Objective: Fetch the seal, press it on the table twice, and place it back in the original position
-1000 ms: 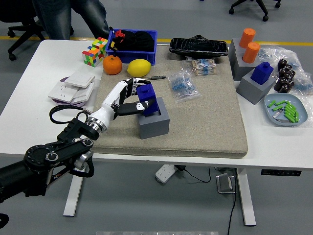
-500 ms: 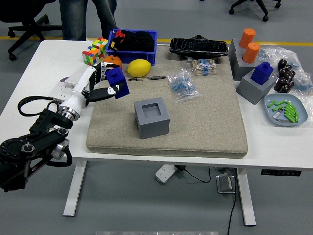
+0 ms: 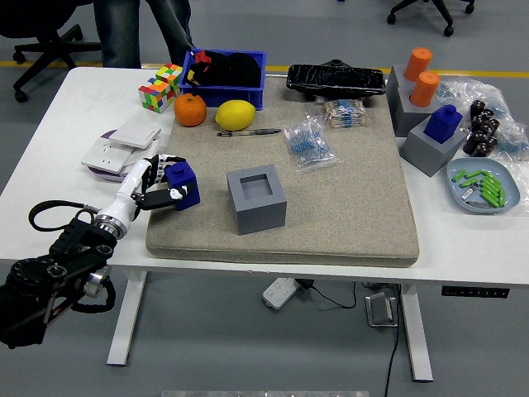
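The left hand point(image 3: 153, 187), fingers wrapped around the blue seal point(image 3: 182, 184), has dropped from mid-air half a second ago to the left part of the beige mat point(image 3: 347, 207) on the bench point(image 3: 58, 132). The seal seems pressed down, likely a first stamp. Its grey holder point(image 3: 257, 199) stands empty nearby.

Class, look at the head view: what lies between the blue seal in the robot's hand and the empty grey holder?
Nothing: in the head view only bare beige mat separates the blue seal, held by the left hand, from the grey holder.
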Tool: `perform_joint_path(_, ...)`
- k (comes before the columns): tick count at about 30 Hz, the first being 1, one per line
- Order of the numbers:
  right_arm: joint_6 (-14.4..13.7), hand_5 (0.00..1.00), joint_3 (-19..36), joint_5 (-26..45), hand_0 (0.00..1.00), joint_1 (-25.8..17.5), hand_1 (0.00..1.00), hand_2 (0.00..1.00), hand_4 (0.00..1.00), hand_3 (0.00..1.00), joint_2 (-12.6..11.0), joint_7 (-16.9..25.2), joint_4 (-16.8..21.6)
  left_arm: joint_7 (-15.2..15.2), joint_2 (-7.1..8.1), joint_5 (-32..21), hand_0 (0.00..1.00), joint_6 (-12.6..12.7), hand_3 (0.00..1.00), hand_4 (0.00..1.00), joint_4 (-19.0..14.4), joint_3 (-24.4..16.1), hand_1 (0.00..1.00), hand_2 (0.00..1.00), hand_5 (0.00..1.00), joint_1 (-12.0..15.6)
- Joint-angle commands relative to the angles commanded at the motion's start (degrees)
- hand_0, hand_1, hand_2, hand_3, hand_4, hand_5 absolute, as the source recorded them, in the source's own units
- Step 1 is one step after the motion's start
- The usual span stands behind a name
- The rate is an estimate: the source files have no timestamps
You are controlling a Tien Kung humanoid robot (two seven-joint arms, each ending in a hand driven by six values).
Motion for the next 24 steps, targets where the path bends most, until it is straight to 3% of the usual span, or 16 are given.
perform_joint_path(8, 0.03, 0.514, -0.1, 0.02, 0.721, -0.01, 0.678, 0.644, 0.711, 0.612, 0.03, -0.02, 0.03, 0.05, -0.6, -0.65, 0.657, -0.05, 0.599, 0.614, 1.23, 1.41, 0.516, 0.472, 0.002, 0.07)
perform_joint_path(24, -0.01, 0.515, 0.0, 0.03, 0.721, 0.06, 0.678, 0.644, 0.711, 0.612, 0.09, -0.02, 0.02, -0.17, -0.45, -0.18, 0.658, 0.12, 0.599, 0.609, 0.4, 0.8, 0.519, 0.473, 0.002, -0.13)
